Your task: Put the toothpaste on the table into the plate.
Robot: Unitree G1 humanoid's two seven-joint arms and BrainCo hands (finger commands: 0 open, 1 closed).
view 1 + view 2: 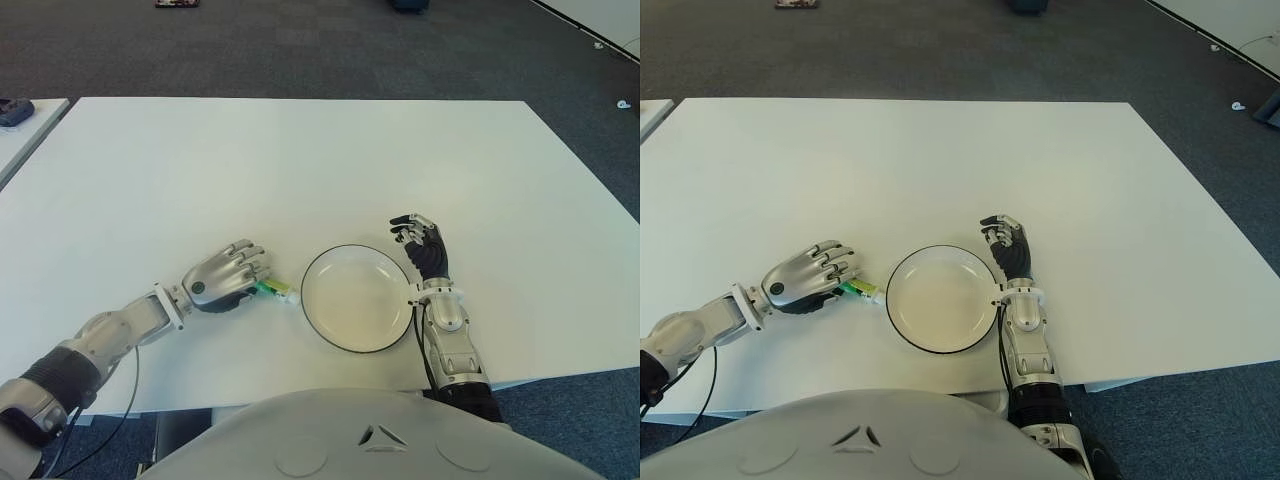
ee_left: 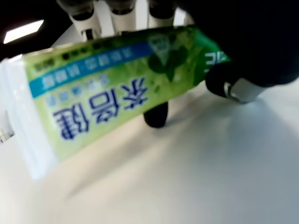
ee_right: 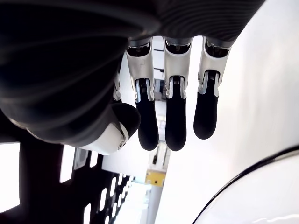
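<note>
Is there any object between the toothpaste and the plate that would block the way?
Nothing visible does. The left hand is open around the toothpaste, just left of the plate, with only bare table between them. The right hand shows at the plate's far right side, holding nothing.

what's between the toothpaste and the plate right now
Only a narrow strip of bare table, seen in the left eye view: the toothpaste, between the left hand's open fingers, ends just short of the plate rim.

White table point(image 1: 300, 160) on dark grey carpet floor point(image 1: 300, 50); second table edge point(image 1: 25, 125) at left.
</note>
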